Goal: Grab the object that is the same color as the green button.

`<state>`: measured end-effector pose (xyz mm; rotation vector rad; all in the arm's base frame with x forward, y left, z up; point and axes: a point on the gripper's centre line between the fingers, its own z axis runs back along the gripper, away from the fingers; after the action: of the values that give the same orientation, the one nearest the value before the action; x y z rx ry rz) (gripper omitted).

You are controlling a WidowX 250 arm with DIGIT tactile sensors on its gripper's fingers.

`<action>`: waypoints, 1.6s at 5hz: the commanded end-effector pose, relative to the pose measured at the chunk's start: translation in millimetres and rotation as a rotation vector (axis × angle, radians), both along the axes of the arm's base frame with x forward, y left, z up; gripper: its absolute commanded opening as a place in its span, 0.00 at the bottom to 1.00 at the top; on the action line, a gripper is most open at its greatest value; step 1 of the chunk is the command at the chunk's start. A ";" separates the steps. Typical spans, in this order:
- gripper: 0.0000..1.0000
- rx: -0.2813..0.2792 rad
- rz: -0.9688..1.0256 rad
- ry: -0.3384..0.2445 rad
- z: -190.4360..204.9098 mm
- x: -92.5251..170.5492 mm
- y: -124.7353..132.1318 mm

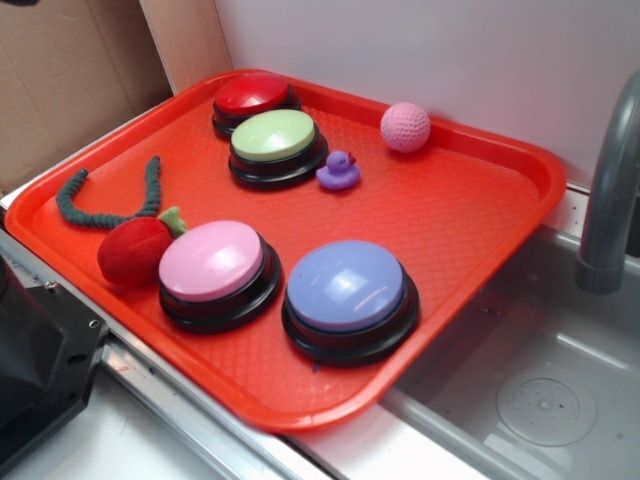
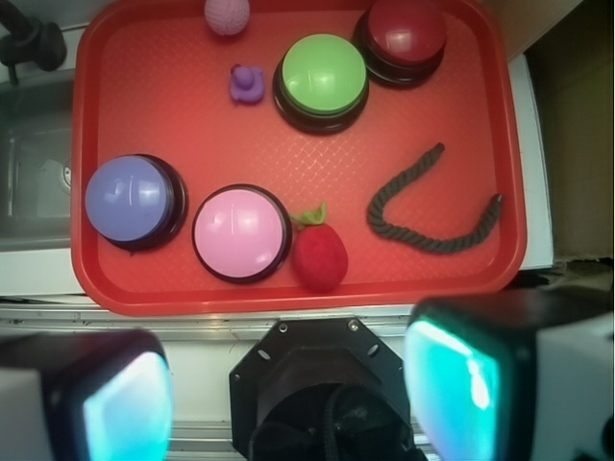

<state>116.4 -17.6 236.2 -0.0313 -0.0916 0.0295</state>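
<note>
Nearest the wrist lens, the gripper (image 2: pixel 288 384) hangs with jaws spread wide and empty, high up and back off the red plastic tray (image 2: pixel 96 96). The dark green braided cord (image 2: pixel 423 216) lies U-curved at four o'clock from the pale-green domed button (image 2: pixel 323 75), unobstructed for grasping.

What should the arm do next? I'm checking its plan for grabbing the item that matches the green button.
Probably move forward and to the right until it is above the dark green cord, then descend. The gripper sits back off the tray, jaws wide apart and empty. The cord lies in a loose curve near the tray's edge, apart from the green button and the red plush ball.
</note>
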 end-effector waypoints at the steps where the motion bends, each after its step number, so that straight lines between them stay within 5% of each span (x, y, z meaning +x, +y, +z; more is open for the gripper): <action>1: 1.00 0.000 0.000 0.000 0.0 0.0 0.0; 4: 1.00 0.171 0.140 0.018 -88.9 43.0 50.0; 6: 1.00 0.203 0.194 0.080 -139.4 57.7 75.2; 8: 1.00 0.148 0.202 0.134 -187.7 72.1 101.6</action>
<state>182.5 76.6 39.9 0.1196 0.0830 0.2232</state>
